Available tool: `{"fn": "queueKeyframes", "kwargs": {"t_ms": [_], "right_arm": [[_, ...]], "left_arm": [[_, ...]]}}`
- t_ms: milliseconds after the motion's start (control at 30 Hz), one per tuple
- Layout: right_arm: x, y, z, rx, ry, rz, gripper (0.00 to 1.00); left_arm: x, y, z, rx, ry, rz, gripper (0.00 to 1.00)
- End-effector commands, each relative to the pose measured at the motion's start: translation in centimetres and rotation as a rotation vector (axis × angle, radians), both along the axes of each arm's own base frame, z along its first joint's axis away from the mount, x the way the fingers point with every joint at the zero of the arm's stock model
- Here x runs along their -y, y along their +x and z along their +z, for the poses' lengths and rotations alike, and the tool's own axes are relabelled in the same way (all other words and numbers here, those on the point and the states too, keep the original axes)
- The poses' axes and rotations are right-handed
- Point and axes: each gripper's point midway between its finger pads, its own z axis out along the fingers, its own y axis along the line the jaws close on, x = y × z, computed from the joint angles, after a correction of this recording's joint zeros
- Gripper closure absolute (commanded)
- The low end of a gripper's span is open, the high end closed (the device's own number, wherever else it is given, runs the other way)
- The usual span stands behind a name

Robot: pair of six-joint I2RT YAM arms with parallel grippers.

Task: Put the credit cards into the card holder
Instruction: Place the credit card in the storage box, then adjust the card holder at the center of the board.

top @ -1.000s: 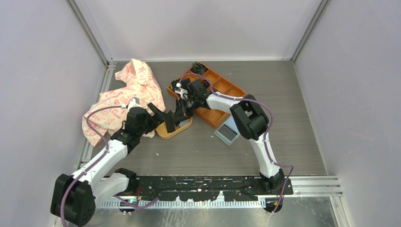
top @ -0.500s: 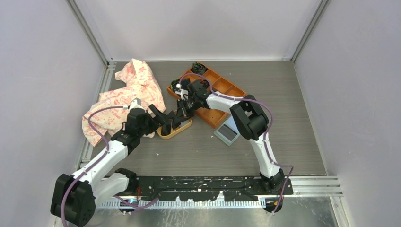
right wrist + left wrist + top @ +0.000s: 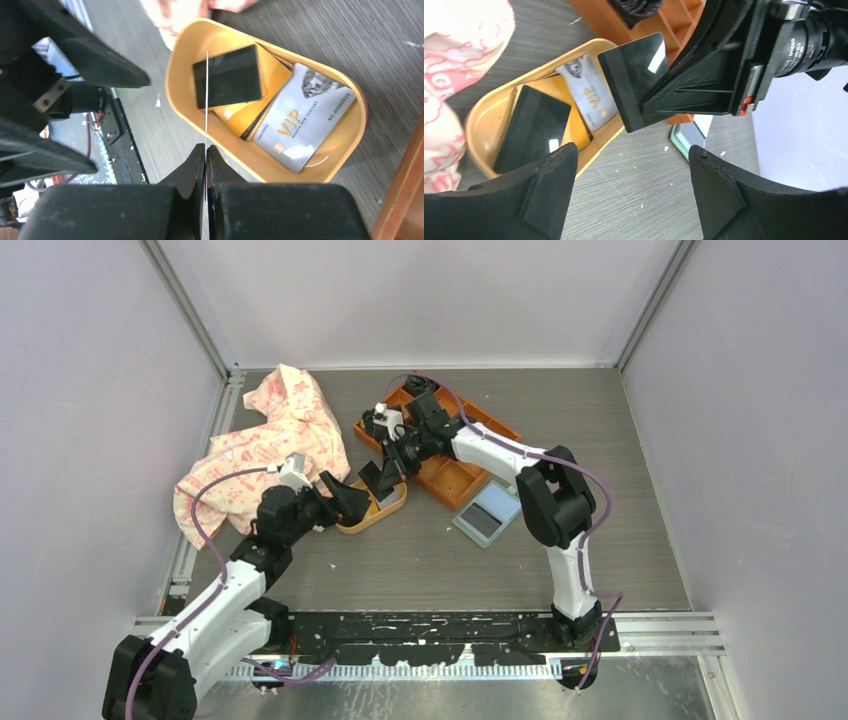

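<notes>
Up from the yellow dish point(image 3: 325, 167) came our right pincer point(image 3: 206, 147), pinching a black card point(image 3: 634, 82) that our open, empty left pincer point(image 3: 631, 155) might bump loose.

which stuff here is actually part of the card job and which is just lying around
For the job:
- black card, pinched in the right tool
- second black card and vip card, both lying in the dish
- card holder

Lying about:
- yellow dish, which only holds the cards
- patterned cloth
- orange tray
</notes>
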Motion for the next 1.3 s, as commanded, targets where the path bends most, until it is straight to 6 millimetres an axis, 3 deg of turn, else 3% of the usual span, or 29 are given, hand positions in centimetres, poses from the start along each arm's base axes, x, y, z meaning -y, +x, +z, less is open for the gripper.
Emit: {"fn": "queueKeyframes", "kwargs": {"t_ms": [0,233,433,600,833,933,967,1033,1067,1133,1233,1267], "right_arm": [[0.5,-1.8,5.5,0.099,0.131,0.119,0.99],[3.4,-5.8,11.0,0.097,0.341,0.254,0.99],[6.3,-9.6,13.3,0.153,0.445,0.31,0.99],[6.9,-10.6,13.6,0.153,0.467,0.333,0.99],[6.9,-11.0,13.7,0.146,0.475,0.341,0.99],[6.9,-11.0,13.6,0.142,0.473,0.339,0.99],[6.9,-11.0,13.6,0.14,0.473,0.34,0.99],[6.9,-11.1,13.7,0.146,0.474,0.341,0.99],[6.9,-11.1,13.7,0.151,0.473,0.341,0.99],[7.2,-11.0,13.9,0.187,0.452,0.329,0.87],[8.2,-9.9,13.7,0.317,0.359,0.293,0.51],[8.8,-9.0,13.9,0.352,0.327,0.255,0.44]], "left_arm": [[1.7,-0.3,4.3,0.179,-0.1,-0.096,0.19],[3.3,-2.8,7.1,0.395,-0.201,-0.249,0.24],[4.5,-5.2,9.5,0.53,-0.274,-0.383,0.25],[5.8,-6.9,12.3,0.611,-0.357,-0.514,0.26],[8.5,-7.7,13.7,0.632,-0.407,-0.626,0.36],[9.5,-7.8,14.0,0.636,-0.412,-0.659,0.53],[9.7,-7.7,14.0,0.632,-0.411,-0.67,0.63],[10.0,-7.5,14.0,0.628,-0.41,-0.676,0.94],[10.0,-7.3,13.9,0.621,-0.412,-0.673,0.99],[9.9,-7.1,13.9,0.609,-0.42,-0.655,1.0],[9.7,-6.6,13.5,0.552,-0.436,-0.612,1.0],[9.7,-6.3,13.2,0.508,-0.437,-0.591,1.0]]}}
